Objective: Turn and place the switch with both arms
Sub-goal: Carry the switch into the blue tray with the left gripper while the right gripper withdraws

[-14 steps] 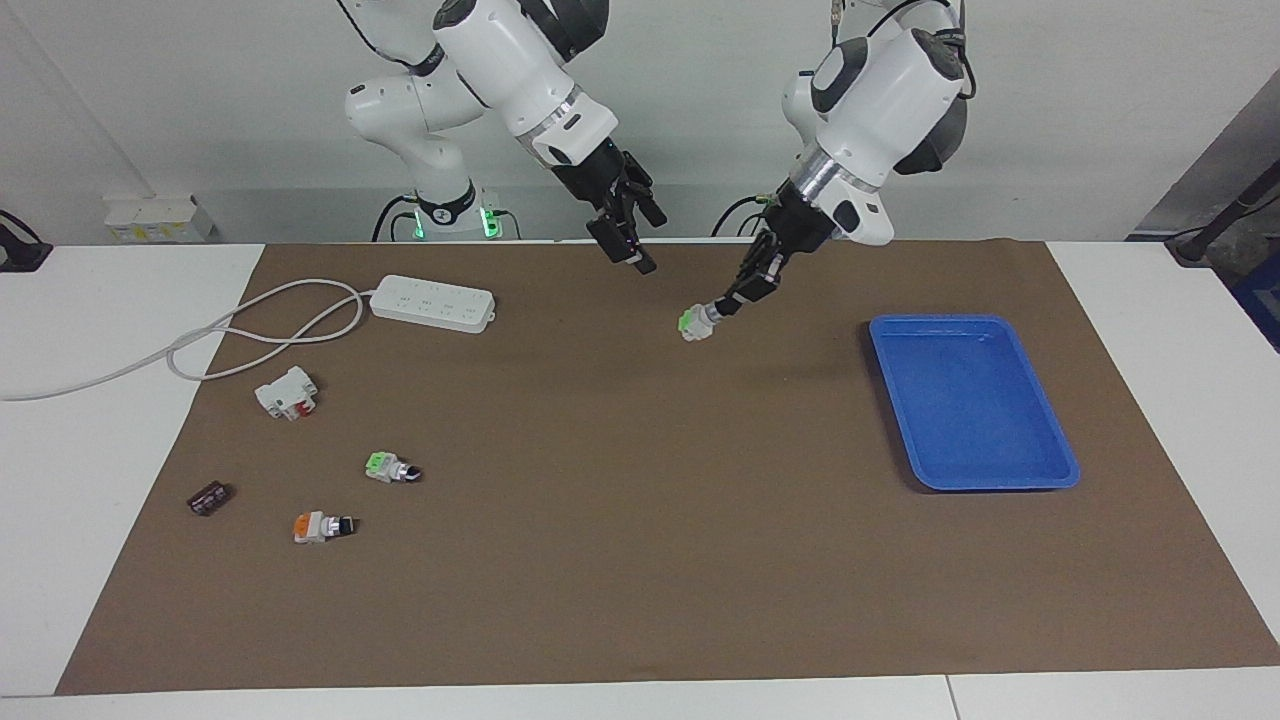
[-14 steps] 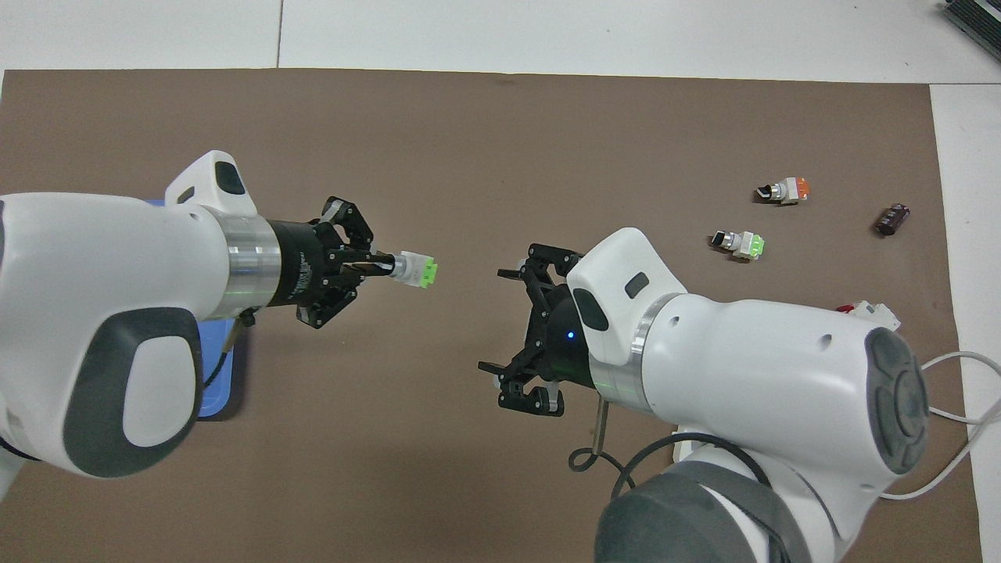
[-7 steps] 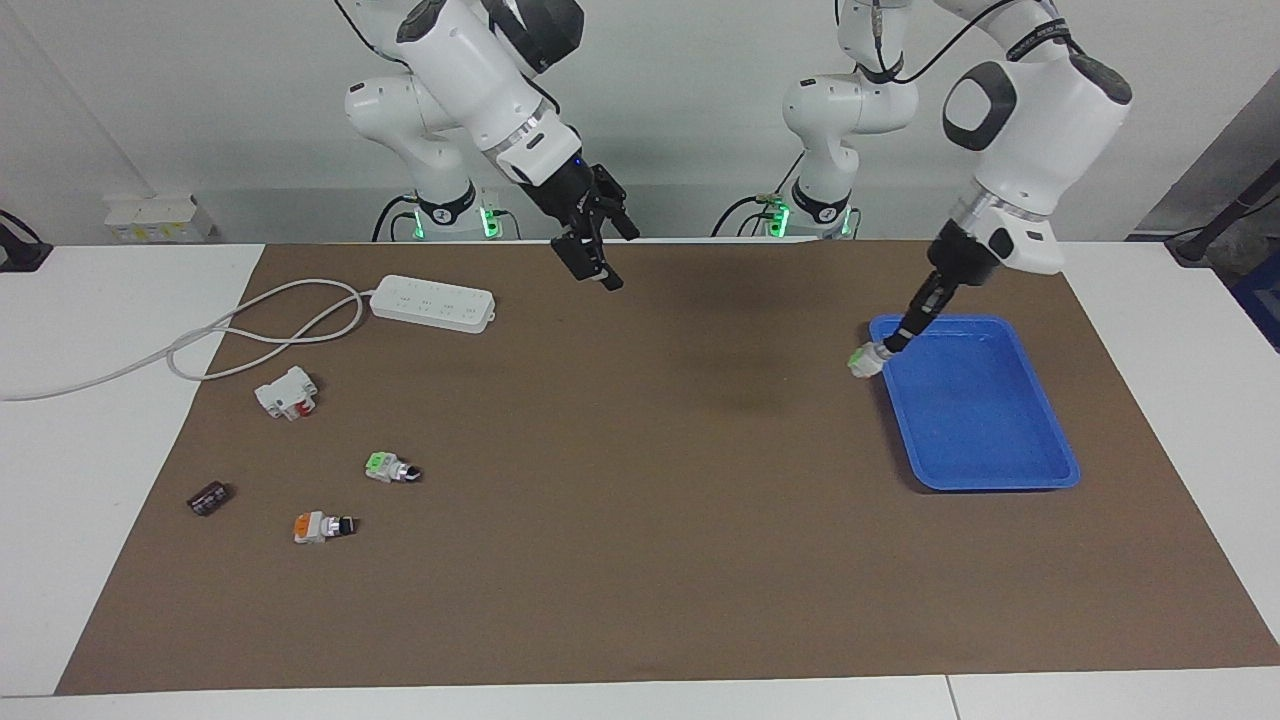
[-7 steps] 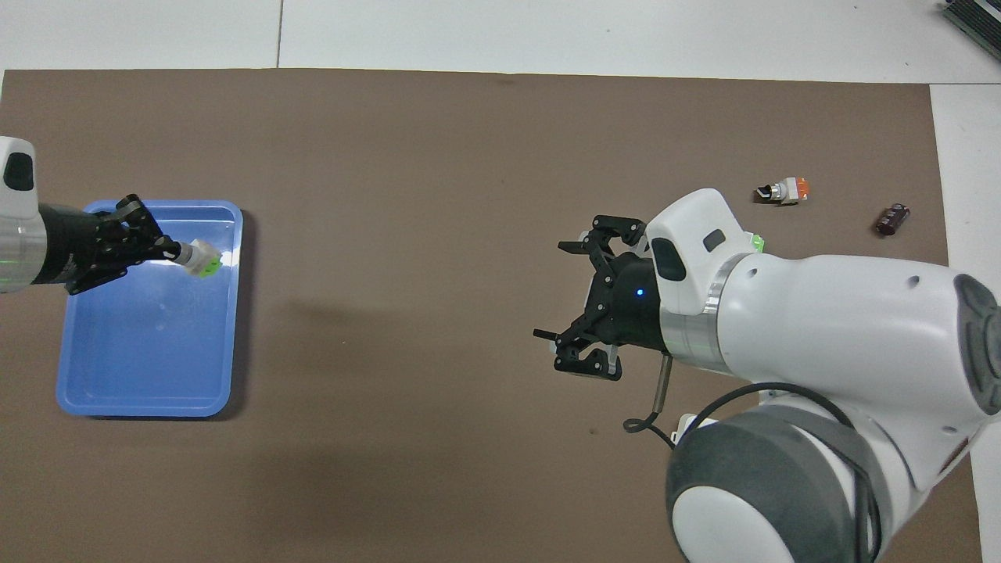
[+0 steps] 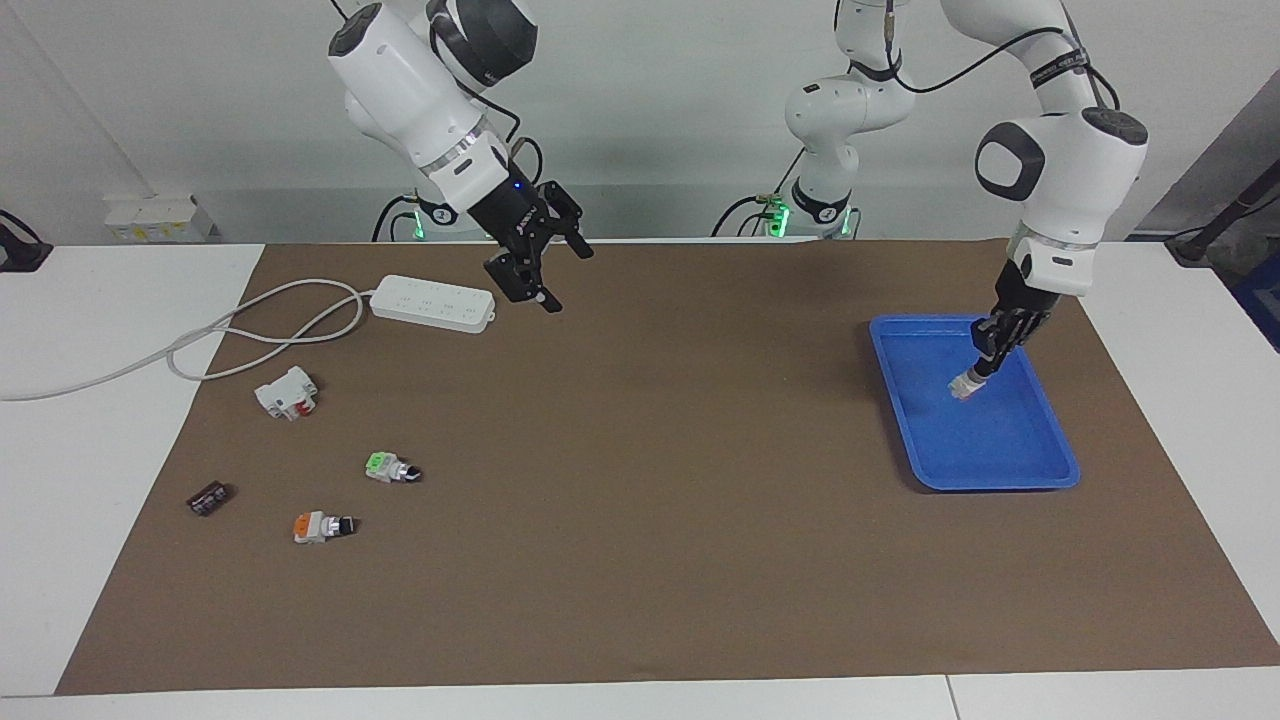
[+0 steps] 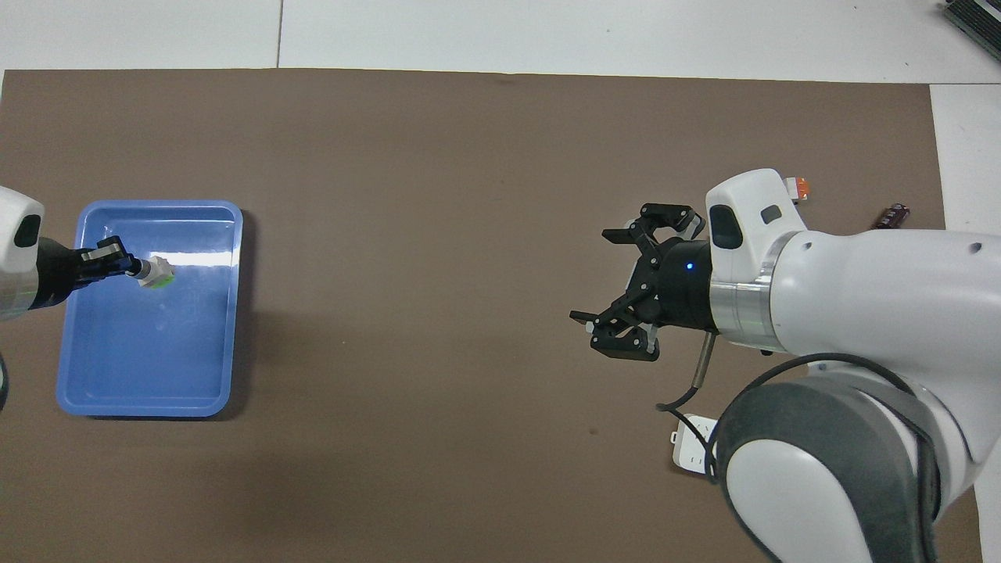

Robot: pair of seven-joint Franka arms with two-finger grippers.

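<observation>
The switch (image 5: 966, 385) is pinched in the left gripper's (image 5: 975, 376) fingers over the blue tray (image 5: 1040, 470); the right gripper's (image 5: 552, 275) fingers are spread wide, raised over the mat (image 5: 640, 560) toward the right arm's end from the tray.

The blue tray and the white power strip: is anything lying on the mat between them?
No. In the facing view, bare brown mat runs from the blue tray to the white power strip.

A white power strip (image 5: 432, 303) with a looped white cable (image 5: 215, 338) is laid at the right arm's end of the brown mat (image 5: 640, 560), nearest the robots. Farther out, a white block with a red lever (image 5: 287, 392), a second green-ended switch (image 5: 391, 467), an orange-ended switch (image 5: 321, 526) and a small dark part (image 5: 208, 497) are scattered. A blue tray (image 5: 1040, 470) is set at the left arm's end.
</observation>
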